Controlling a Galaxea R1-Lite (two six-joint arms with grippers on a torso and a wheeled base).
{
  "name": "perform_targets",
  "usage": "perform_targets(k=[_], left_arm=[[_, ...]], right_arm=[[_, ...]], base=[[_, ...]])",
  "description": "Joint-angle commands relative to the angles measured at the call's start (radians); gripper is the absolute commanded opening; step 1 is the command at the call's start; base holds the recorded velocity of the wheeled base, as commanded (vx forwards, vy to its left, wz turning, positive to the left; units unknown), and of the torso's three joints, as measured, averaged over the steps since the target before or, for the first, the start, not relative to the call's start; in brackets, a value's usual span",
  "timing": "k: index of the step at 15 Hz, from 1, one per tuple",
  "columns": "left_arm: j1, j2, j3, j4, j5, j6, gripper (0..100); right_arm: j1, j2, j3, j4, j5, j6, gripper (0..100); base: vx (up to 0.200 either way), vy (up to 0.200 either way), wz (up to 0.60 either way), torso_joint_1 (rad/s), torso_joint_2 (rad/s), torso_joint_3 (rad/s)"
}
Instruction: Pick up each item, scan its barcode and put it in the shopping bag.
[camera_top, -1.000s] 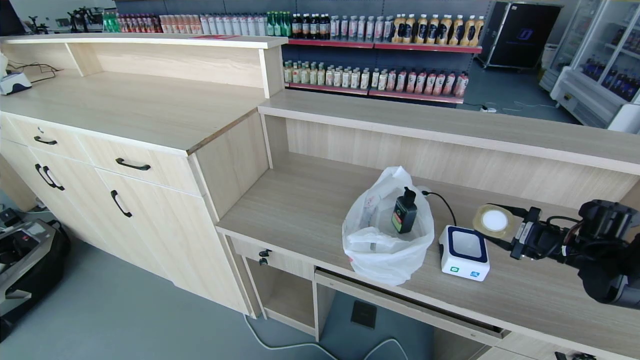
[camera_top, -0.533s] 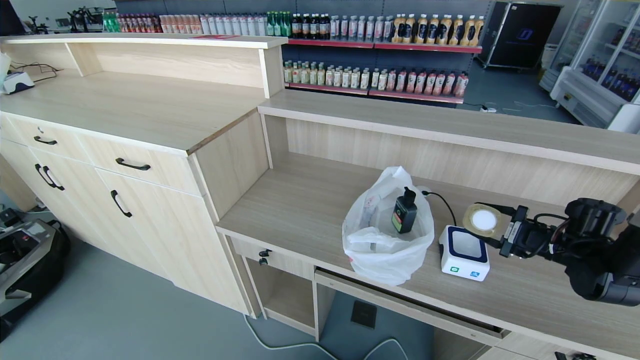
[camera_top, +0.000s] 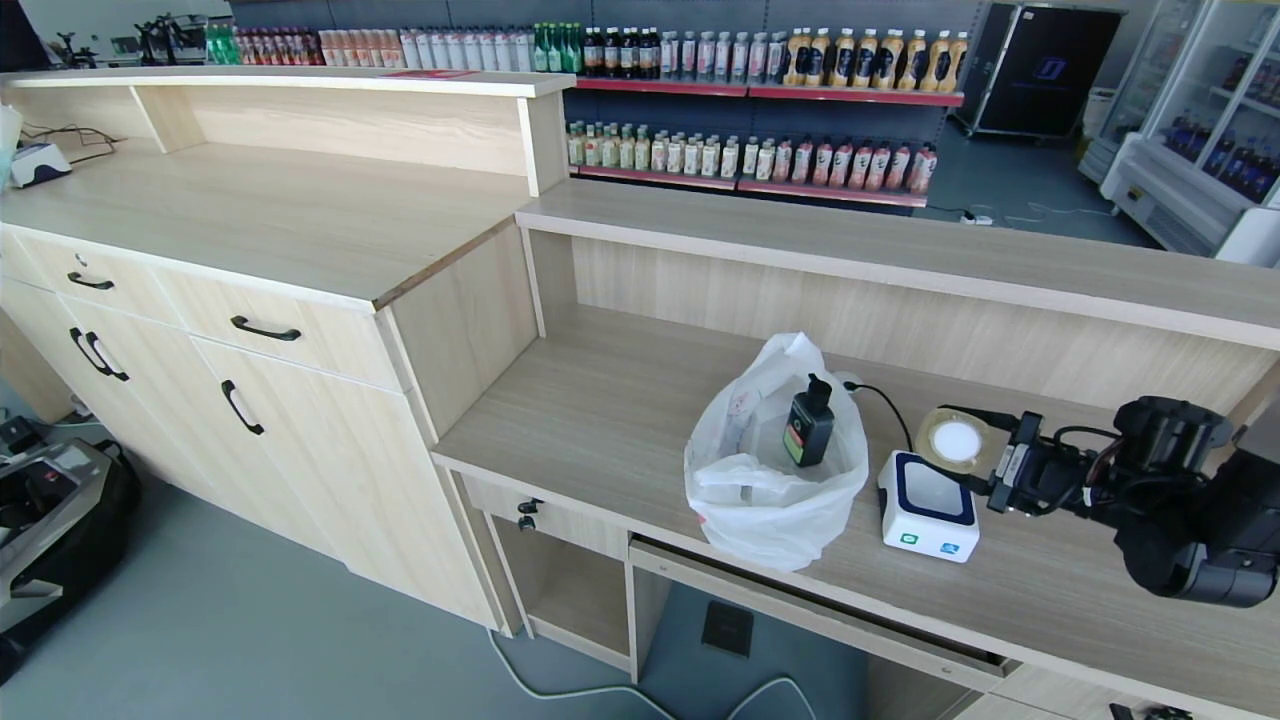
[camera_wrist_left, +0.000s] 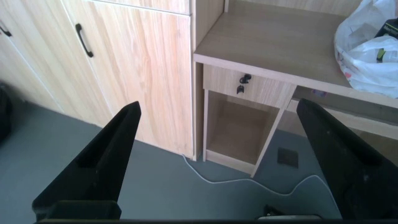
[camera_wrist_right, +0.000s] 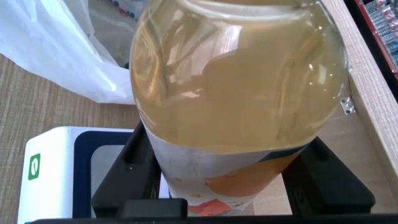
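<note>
The right end effector was closed on a bottle of yellowish drink, its black fingers pressed against either side of the bottle's labelled part. The bottle was held over the bench, just past the far right corner of the white barcode scanner, with one pale round end turned up toward the head view. From the right wrist, the scanner's dark window lay just left of the bottle. A black cable ran from the scanner toward the back of the bench. Left of the scanner and almost touching it stood the white plastic shopping bag, mouth open, with a dark green bottle upright inside. The left end effector hung well apart from these, over the grey floor before the bench's cupboards, fingers spread wide with nothing between them.
</note>
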Motion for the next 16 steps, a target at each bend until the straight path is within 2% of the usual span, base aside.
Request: perform_targets(k=[1,16], left_arm=[[0.0,0.0,0.0,-0.001,0.0,0.0,100],[0.0,0.0,0.0,-0.001,0.0,0.0,100]], right_arm=[[0.008,0.008,-0.003,-0.002,0.0,-0.001,0],[0.017,0.063,-0.072,-0.002,-0.001,-0.001,0]], base=[[0.0,0.0,0.0,0.0,0.0,0.0],[0.0,0.0,0.0,0.0,0.0,0.0]])
